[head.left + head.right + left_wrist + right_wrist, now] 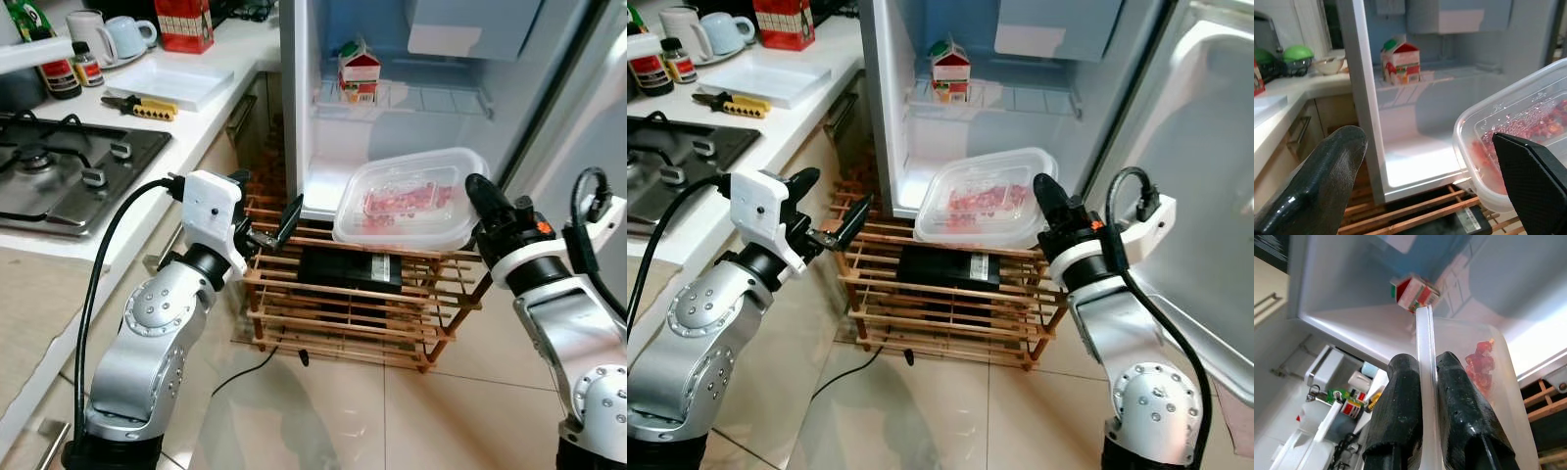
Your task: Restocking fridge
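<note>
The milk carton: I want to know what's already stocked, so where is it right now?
The milk carton stands on the wire shelf inside the open fridge, toward the shelf's left end, above and behind the clear food container held in the right tool.

A milk carton (360,70) stands on the fridge shelf (431,100). A wooden rack (353,313) on the tiled floor (323,411) holds a black box (350,270).

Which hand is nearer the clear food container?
Right. The right hand is shut on the clear food container at its rim; the left hand is open just beside its other end, apart from it.
</note>
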You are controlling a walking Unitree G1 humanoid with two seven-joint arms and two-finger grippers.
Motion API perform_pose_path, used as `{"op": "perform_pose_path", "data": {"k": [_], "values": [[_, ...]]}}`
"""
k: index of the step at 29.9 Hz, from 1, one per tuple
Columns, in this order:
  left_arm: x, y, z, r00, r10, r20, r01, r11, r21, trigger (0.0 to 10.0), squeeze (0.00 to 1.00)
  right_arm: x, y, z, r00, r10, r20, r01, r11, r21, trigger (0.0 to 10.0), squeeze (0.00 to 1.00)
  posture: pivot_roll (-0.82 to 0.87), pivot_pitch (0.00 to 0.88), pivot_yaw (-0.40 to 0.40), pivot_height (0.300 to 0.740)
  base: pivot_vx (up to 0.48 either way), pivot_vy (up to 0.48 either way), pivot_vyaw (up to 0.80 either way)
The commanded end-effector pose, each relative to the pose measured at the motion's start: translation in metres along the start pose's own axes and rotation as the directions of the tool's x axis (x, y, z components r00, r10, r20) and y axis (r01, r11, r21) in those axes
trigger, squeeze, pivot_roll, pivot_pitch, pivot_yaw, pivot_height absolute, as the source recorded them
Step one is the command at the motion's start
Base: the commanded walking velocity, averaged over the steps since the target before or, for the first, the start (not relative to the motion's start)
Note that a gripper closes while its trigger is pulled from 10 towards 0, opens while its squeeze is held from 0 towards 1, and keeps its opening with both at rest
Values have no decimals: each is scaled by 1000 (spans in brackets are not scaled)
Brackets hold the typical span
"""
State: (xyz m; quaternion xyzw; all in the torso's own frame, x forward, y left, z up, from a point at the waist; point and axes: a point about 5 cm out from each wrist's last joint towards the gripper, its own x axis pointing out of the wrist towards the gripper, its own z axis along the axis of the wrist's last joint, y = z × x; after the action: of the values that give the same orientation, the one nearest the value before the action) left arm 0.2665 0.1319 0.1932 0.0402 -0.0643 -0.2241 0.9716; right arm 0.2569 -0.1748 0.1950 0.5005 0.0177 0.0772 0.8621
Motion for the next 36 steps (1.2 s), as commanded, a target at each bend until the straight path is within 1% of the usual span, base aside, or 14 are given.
{"op": "perform_pose_path", "data": {"k": [1,9,25,36], "values": [[-1,-2,4,1000,-15,12,15,1000,5,10000,0,4,7,2,999,42,14,-42,999,-6,10000,0,11,4,-9,740,281,0,0],[-3,-1,5,1000,-14,8,14,1000,9,10000,0,9,8,-2,998,55,11,-55,998,-2,10000,0,16,5,-11,740,285,0,0],[-1,-4,6,999,-34,12,34,999,0,10000,0,9,8,-3,998,59,14,-59,998,-13,10000,0,11,0,-8,740,348,0,0],[-3,-5,5,999,-41,9,41,999,4,10000,0,9,3,-7,999,50,-6,-50,998,-24,10000,0,18,0,-16,740,362,0,0]]}}
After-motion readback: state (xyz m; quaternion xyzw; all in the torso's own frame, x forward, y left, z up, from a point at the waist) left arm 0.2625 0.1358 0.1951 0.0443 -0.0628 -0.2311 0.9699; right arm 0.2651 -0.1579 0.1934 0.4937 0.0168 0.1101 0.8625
